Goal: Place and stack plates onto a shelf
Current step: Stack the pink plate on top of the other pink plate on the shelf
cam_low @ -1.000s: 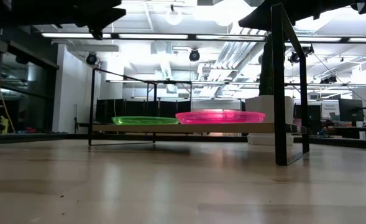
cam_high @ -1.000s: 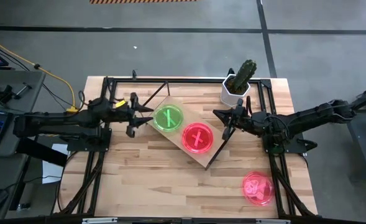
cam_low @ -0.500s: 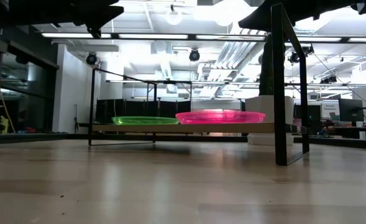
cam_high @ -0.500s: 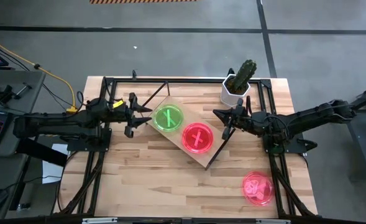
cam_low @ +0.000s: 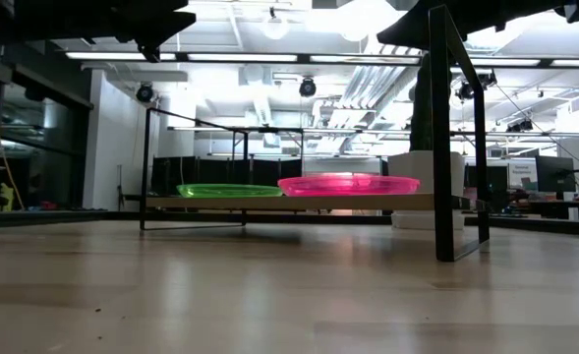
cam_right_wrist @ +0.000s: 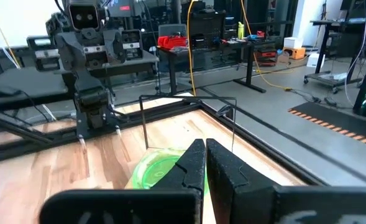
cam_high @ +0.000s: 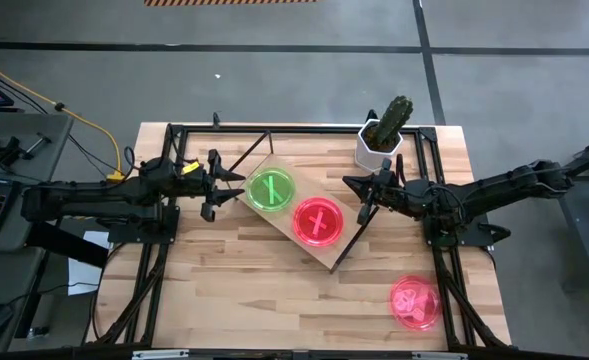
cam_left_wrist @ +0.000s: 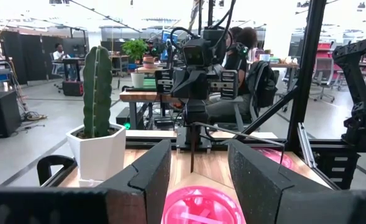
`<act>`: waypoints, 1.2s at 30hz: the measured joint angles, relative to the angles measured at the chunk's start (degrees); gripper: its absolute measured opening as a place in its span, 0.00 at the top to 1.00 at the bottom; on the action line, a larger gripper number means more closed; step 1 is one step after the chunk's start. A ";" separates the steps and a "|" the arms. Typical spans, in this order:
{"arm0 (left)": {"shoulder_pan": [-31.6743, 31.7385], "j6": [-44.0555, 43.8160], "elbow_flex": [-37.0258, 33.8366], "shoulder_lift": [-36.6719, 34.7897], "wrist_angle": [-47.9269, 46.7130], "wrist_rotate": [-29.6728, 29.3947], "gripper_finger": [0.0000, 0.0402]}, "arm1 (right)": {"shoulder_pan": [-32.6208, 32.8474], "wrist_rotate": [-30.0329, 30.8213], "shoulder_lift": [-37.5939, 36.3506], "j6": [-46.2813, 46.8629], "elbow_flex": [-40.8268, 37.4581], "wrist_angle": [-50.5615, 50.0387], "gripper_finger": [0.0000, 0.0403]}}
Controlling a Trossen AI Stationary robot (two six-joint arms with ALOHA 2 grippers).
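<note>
On the wooden counter, near its centre, the shelf sits turned at an angle, a light board on a thin dark wire frame. Two stacks of plates rest on it: the green plates toward the board's ten o'clock end and the pink-red plates just beside them toward four o'clock, their rims close together. From the low view the green stack and the pink-red stack both lie flat on the board, the pink-red one nearer the camera. A further pile of pink-red plates lies on the counter itself, well apart from the shelf, toward five o'clock of the counter. At nine o'clock of the shelf, the left gripper hovers near the green stack with its fingers spread apart and nothing between them; its wrist view looks past the two dark fingers at a pink-red plate below. At three o'clock of the shelf, the right gripper hangs close to the board's edge with its fingers pressed together and empty. A potted cactus in a white pot stands at the counter's one o'clock corner, just behind the right gripper.
</note>
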 joint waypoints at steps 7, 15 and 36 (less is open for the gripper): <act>0.00 0.73 0.00 0.00 -0.01 0.00 0.62 | 0.95 -18.66 1.62 -1.52 0.02 13.11 1.00; 0.02 1.52 0.02 0.00 0.01 0.00 0.62 | 11.89 -37.33 7.48 2.29 6.86 13.17 1.00; 0.02 1.11 0.02 0.00 -0.06 0.00 0.62 | 38.80 -16.98 34.90 80.17 54.90 -94.82 1.00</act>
